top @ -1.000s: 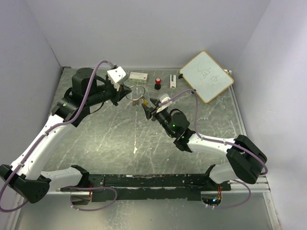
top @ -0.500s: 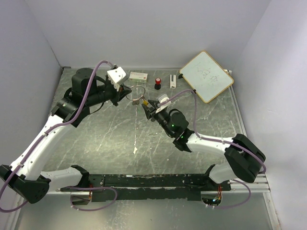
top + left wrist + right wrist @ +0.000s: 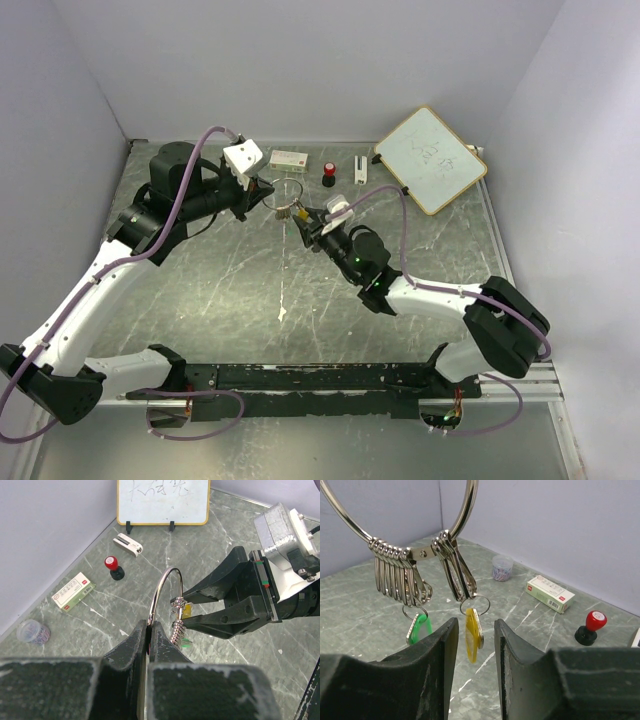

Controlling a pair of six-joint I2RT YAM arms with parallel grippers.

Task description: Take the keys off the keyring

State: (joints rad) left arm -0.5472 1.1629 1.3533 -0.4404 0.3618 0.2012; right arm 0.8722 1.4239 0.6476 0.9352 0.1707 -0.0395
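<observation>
My left gripper [image 3: 149, 626] is shut on the silvery keyring [image 3: 162, 587] and holds it upright above the table; the ring also shows in the top view [image 3: 288, 192] and the right wrist view [image 3: 465, 510]. Several silver clips hang from the ring. A yellow key tag [image 3: 473, 634] hangs from one clip, a green key tag [image 3: 418, 628] from another. My right gripper [image 3: 474, 635] is open, its fingers either side of the yellow tag without touching it. In the left wrist view the right gripper [image 3: 182, 615] is next to the clips.
On the green marble table [image 3: 240, 280] at the back lie a small green-white box [image 3: 288, 158], a red-and-black knob [image 3: 328, 175], a white clip [image 3: 359, 168], and a whiteboard [image 3: 430, 158]. A small jar of clips [image 3: 502, 567] stands near the wall.
My right gripper has hardly moved; its fingers stand around the yellow tag. The left arm holds still.
</observation>
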